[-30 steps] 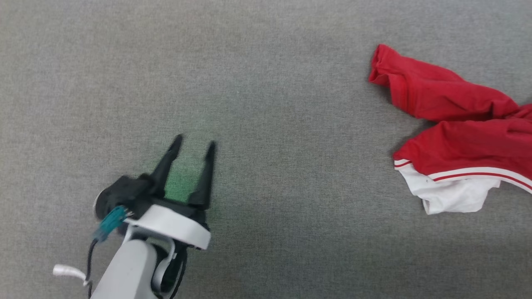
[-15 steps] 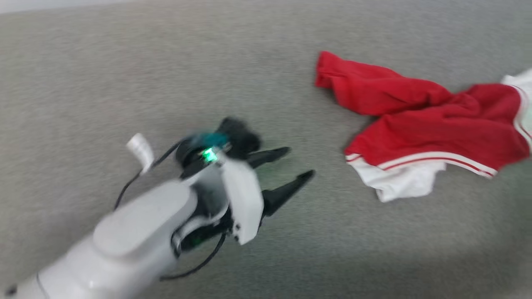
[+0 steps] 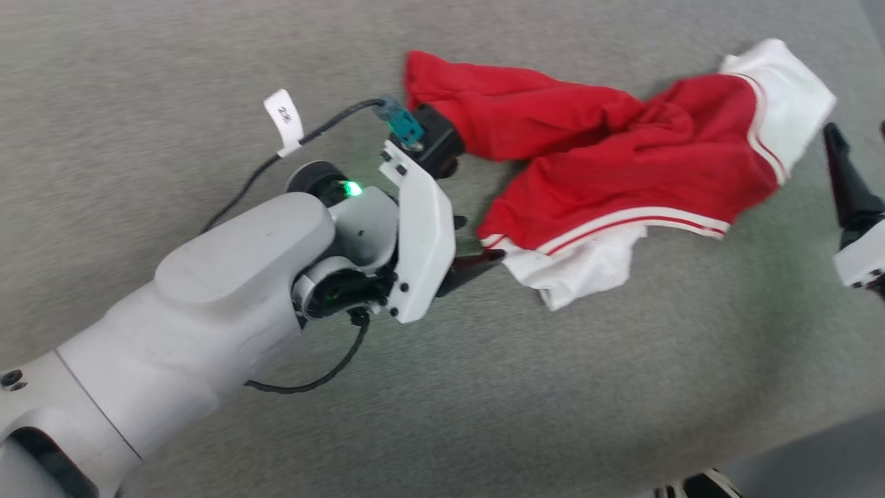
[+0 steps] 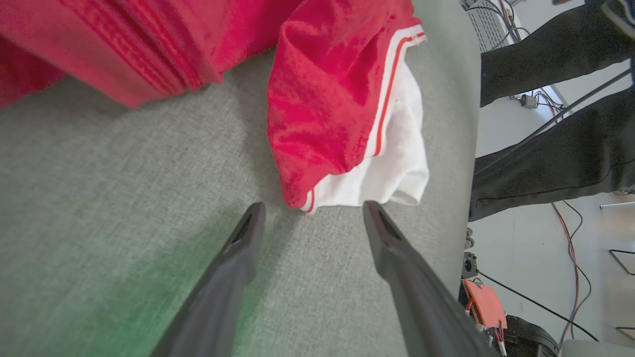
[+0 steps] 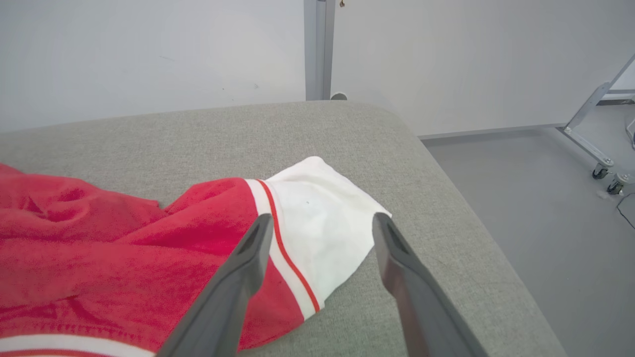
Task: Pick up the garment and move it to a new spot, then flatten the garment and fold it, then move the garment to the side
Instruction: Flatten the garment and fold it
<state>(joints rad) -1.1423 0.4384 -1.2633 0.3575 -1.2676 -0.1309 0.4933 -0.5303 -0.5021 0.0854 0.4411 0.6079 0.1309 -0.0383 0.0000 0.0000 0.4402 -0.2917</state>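
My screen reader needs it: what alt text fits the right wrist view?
The open right pincer points at the white sleeve of a crumpled red shirt on a grey cushion near its rounded corner. A white wall and grey floor lie beyond.

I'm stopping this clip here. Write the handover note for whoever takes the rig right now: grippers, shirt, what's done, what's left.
Left gripper: jaws open, empty, tips just short of the near white sleeve.
Right gripper: jaws open, empty, fingers framing the other white sleeve; contact unclear.
Garment: crumpled on the grey padded surface, held by neither gripper.
Done: nothing that shows.
Left: grasp and move it, flatten, fold, set it aside.
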